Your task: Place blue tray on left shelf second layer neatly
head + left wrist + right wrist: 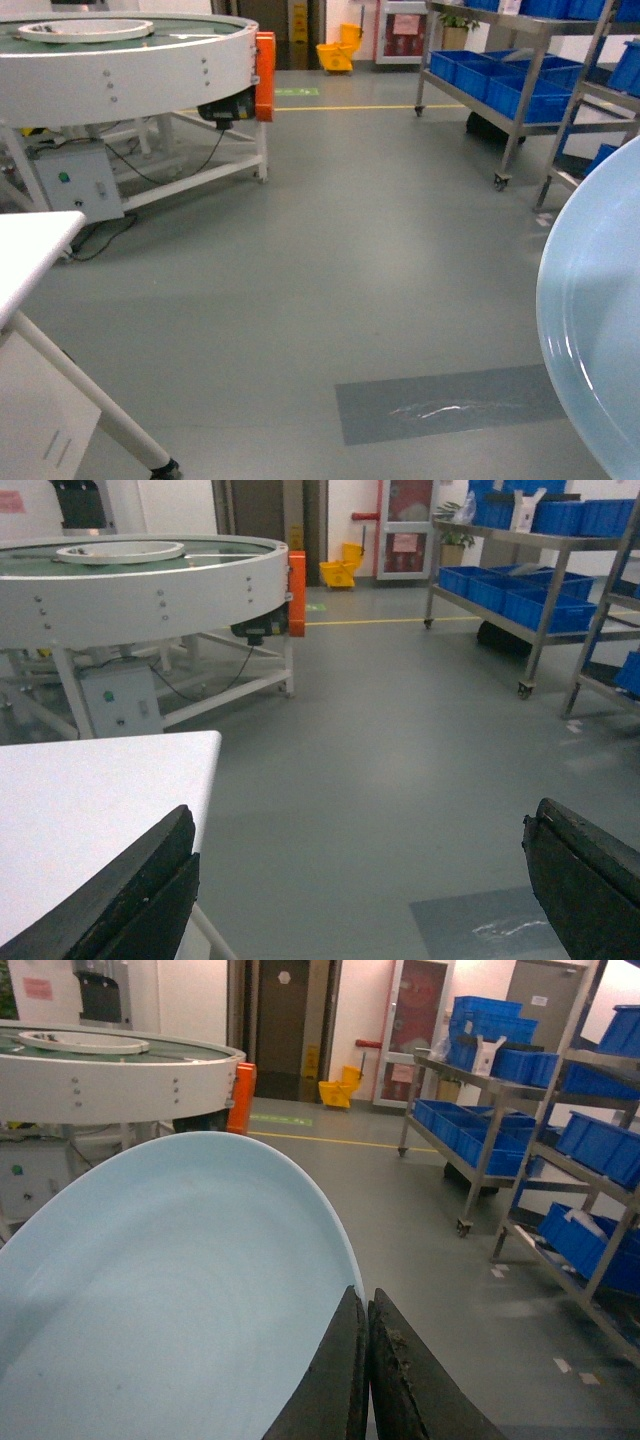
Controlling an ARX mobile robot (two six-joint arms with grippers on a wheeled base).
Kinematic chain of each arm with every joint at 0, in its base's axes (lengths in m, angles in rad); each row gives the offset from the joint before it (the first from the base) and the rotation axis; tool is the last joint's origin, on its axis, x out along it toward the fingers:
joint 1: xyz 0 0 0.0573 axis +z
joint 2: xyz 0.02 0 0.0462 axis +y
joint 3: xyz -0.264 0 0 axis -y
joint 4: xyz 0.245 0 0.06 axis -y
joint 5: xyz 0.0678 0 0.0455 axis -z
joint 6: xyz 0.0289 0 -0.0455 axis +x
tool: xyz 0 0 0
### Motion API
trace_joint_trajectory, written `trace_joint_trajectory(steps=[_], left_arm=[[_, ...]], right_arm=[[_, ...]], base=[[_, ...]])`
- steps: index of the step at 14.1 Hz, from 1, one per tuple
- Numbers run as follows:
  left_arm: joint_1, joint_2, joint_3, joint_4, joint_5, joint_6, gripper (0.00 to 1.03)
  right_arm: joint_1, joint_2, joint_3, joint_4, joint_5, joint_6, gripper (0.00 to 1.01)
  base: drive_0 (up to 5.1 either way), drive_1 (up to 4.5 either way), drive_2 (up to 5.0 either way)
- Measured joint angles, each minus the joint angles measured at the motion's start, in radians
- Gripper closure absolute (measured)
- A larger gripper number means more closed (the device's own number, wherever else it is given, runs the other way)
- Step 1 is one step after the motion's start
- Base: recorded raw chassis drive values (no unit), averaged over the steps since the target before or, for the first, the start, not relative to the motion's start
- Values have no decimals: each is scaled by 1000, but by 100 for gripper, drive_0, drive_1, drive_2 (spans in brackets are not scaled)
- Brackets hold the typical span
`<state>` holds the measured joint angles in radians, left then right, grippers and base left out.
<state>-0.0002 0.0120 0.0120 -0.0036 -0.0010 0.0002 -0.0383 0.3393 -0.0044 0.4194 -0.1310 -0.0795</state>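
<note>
- The grey floor (380, 250) spread between the fixtures, with a darker grey patch (450, 403) on it near the robot.
- The white round machine table (130, 60) stood at the left, an orange box (264, 75) on its rim.
- Steel shelves (520, 70) with dark-blue crates (505, 80) lined the right side.
- A white tabletop (90, 820) lay just under the left gripper (360, 900).
- The blue tray (170, 1280) was held up off every surface, its rim pinched at the near right edge by the right gripper (367, 1360), whose fingers (335, 1380) met on it.
- The left gripper's fingers (130, 890) stood wide apart, holding nothing.
- A yellow mop bucket (338, 52) sat by the far door.
</note>
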Motion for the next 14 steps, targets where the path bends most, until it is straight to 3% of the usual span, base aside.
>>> trace_joint_trajectory(steps=[10,14], left_arm=[[-2,0,0,-1,1,0,5],[-2,0,0,0,1,0,5]], right_arm=[[-1,0,0,0,0,0,99],[-1,-1,0,-1,0,0,99]], base=[[-162,269,-593],[24,456,-407]])
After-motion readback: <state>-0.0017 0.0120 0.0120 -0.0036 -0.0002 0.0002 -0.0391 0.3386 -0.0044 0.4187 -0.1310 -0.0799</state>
